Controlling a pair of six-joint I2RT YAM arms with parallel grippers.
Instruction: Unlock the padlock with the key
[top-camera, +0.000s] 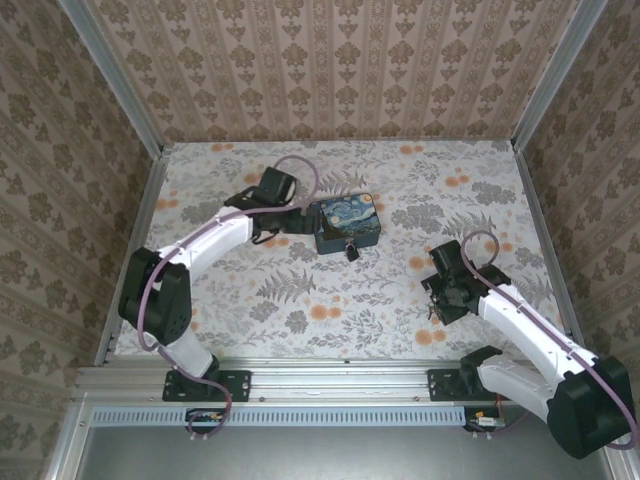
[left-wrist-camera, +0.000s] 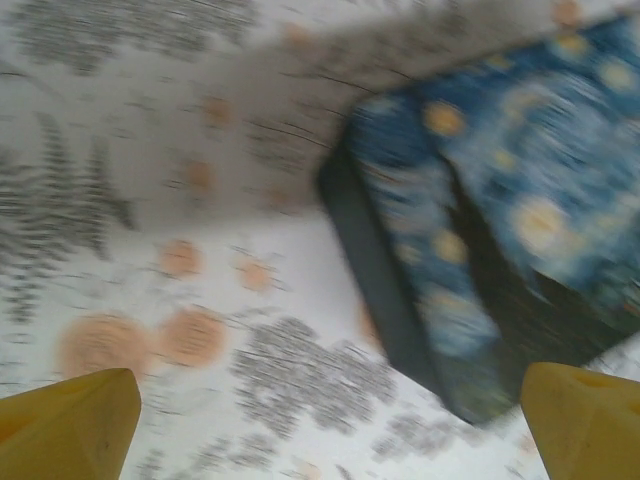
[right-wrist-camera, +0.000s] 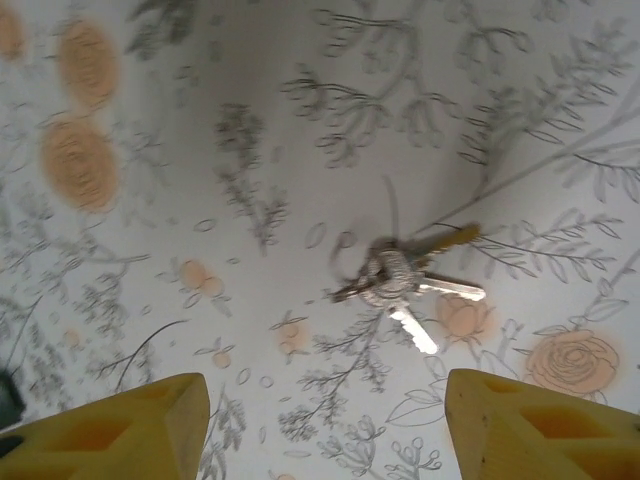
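Observation:
The tiny dark padlock hangs at the front of the blue-and-yellow swirl-painted box. My left gripper sits just left of that box. In the blurred left wrist view it is open over bare tablecloth, with the box up and to the right. The silvery keys on their ring lie flat on the cloth. My right gripper is open above and short of them, its yellow fingertips spread wide with nothing between them. In the top view the right gripper hovers at the right front.
A floral tablecloth covers the table, which is walled by patterned panels with metal corner posts. A metal rail runs along the near edge by the arm bases.

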